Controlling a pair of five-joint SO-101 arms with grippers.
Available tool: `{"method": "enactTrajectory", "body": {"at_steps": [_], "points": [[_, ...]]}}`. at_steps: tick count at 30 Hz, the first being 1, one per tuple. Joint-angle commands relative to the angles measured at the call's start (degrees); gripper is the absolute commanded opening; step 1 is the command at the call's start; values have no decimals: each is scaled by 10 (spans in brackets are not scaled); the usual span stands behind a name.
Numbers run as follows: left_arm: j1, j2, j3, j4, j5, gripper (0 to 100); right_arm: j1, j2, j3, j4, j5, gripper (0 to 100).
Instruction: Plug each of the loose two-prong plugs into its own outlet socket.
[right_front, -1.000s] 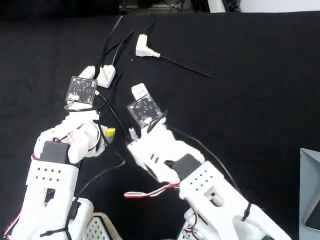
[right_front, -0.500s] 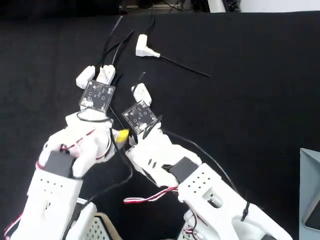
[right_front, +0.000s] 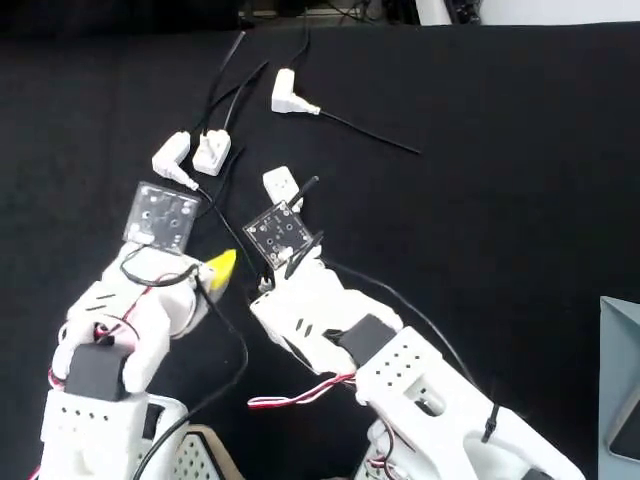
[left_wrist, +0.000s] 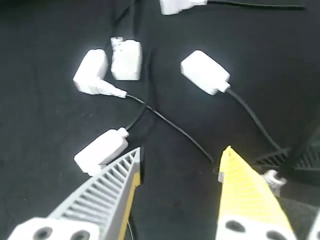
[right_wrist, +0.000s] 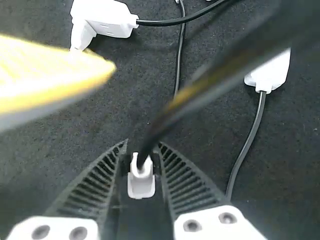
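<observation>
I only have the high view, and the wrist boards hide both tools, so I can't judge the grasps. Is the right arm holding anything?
Observer: Yes. The right tool is shut on a small white plastic plug, and its black cable leads away from the grasp.
Operator: And the left one?
Observer: The left tool is open, with nothing between its grey and yellow fingers.
Operator: Is there a socket near it that I can't see?
Observer: A white oblong outlet socket lies right beside the grey finger's tip. I cannot tell whether they touch.
</observation>
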Motion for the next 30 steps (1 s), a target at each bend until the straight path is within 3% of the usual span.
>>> {"method": "enactTrajectory", "body": {"at_steps": [1, 5, 9, 17, 22, 25, 30], "points": [[16, 16, 0, -15, 3, 258, -10, 0, -6, -5, 4, 11], [85, 18, -2, -11, 1, 258, -23, 0, -6, -5, 4, 11], [146, 14, -1, 12, -47, 258, -17, 0, -6, -4, 4, 11], [50, 19, -15, -33, 15, 258, 171, -90, -9, 32, 4, 11], [41, 41, -25, -62, 37, 258, 289, -168, -5, 63, 20, 11], [40, 118, -72, -62, 56, 273, 343, -183, 3, 59, 41, 11], [42, 331, -196, -59, 90, 306, 367, -183, 7, 59, 40, 11]]}}
